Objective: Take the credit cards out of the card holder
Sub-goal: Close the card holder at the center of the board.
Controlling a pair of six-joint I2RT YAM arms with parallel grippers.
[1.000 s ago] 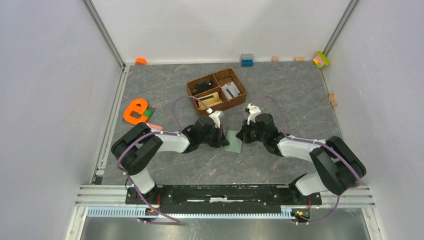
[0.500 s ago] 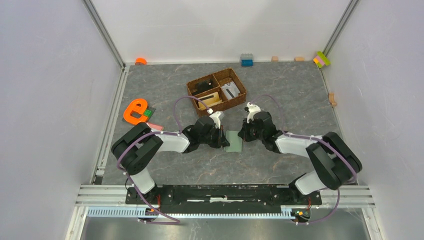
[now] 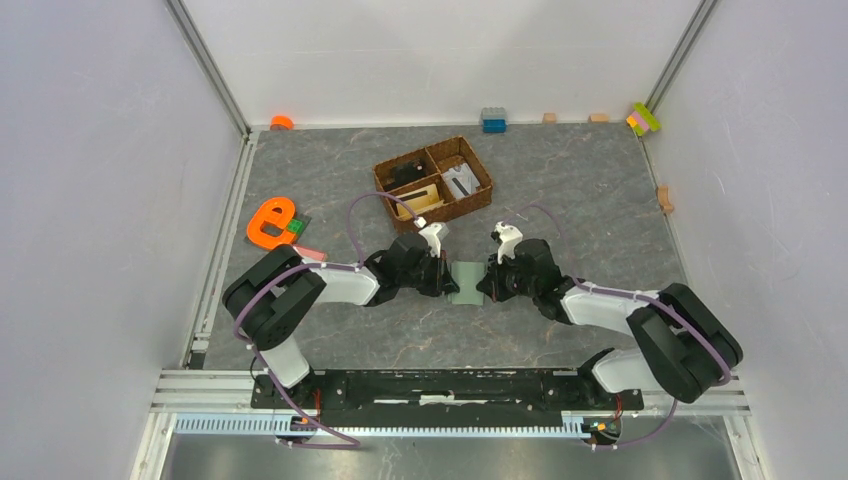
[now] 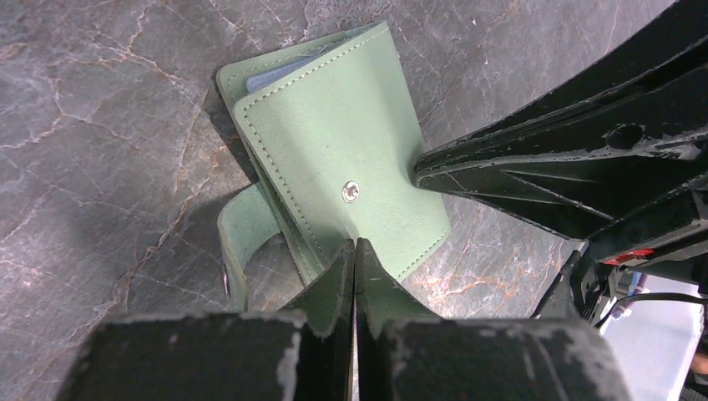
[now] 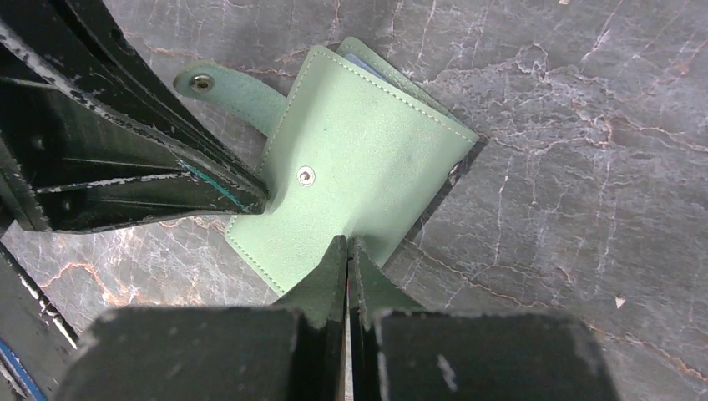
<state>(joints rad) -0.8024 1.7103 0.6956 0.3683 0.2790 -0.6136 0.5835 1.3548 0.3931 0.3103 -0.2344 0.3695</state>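
The card holder [image 3: 466, 282] is a sage-green wallet lying folded on the grey marble floor between my two arms. Its snap strap [image 5: 225, 92] is undone and sticks out to one side. A pale blue sliver of lining [image 4: 275, 77] shows at its open edge. The credit cards are hidden. My left gripper [image 4: 355, 244] is shut, its tip resting on the wallet's left edge [image 4: 351, 159]. My right gripper [image 5: 346, 241] is also shut, its tip on the opposite edge [image 5: 359, 184]. Neither has anything between its fingers.
A brown wicker divided basket [image 3: 478, 162] stands just behind the wallet, with small items in it. An orange letter-e shape [image 3: 270, 222] lies at the left by the wall. A blue block [image 3: 493, 120] and coloured blocks [image 3: 643, 118] line the back wall.
My right gripper has moved nearer, from beside the wallet's far right corner onto its right edge. The left gripper and the wallet have stayed put.
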